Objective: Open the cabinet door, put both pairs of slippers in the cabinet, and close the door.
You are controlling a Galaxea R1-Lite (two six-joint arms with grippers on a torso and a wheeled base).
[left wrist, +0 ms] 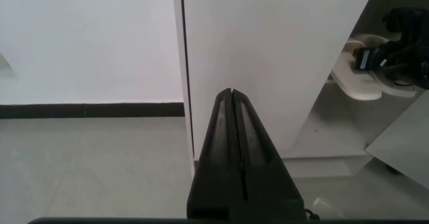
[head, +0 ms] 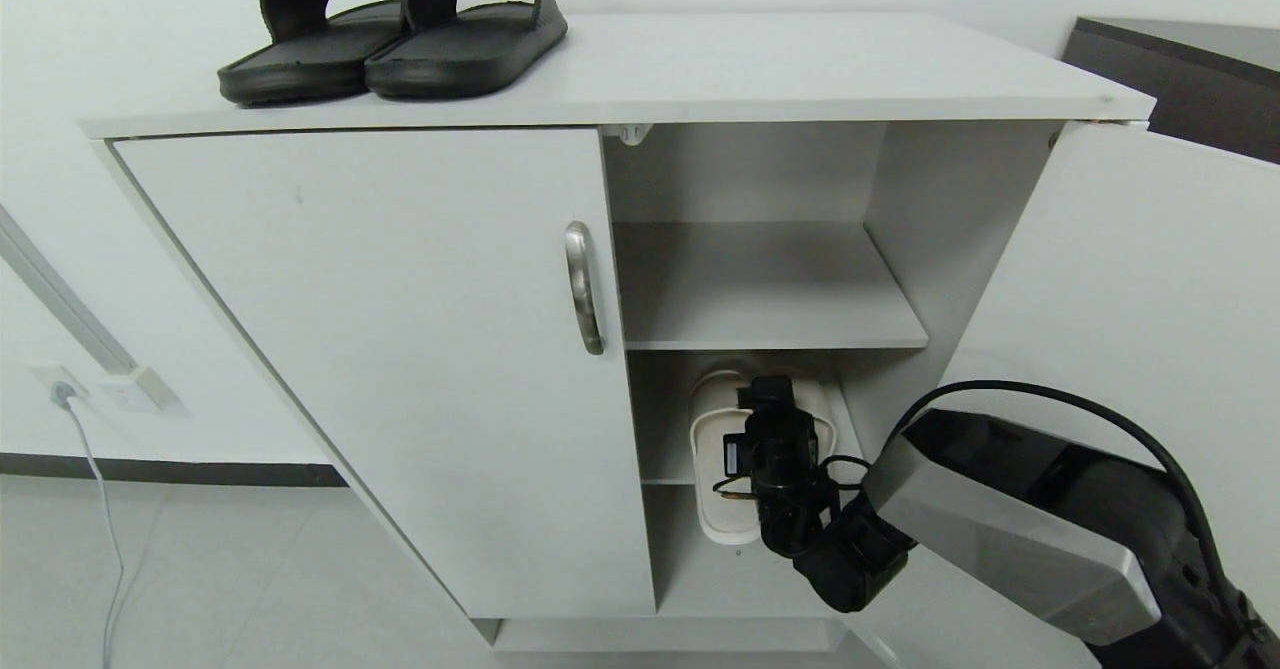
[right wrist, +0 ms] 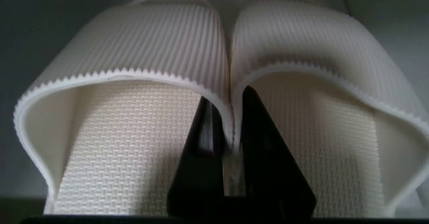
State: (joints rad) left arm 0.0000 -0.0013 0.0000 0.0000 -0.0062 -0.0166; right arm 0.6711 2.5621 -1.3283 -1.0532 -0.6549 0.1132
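Pinching the touching inner edges of the white slippers (head: 706, 449) between its nearly closed fingers, the right tool (right wrist: 231, 153) holds the pair on the lower shelf (head: 662, 471) of the cabinet (head: 760, 59), in the compartment bared by the open right door (head: 1130, 269), with the heels jutting past the shelf's front edge. The black slippers (head: 400, 34) sit side by side at the left end of the cabinet's top, above the closed left door (head: 380, 349). The left tool (left wrist: 231, 102) hangs low before that door, its fingers pressed together with nothing between them.
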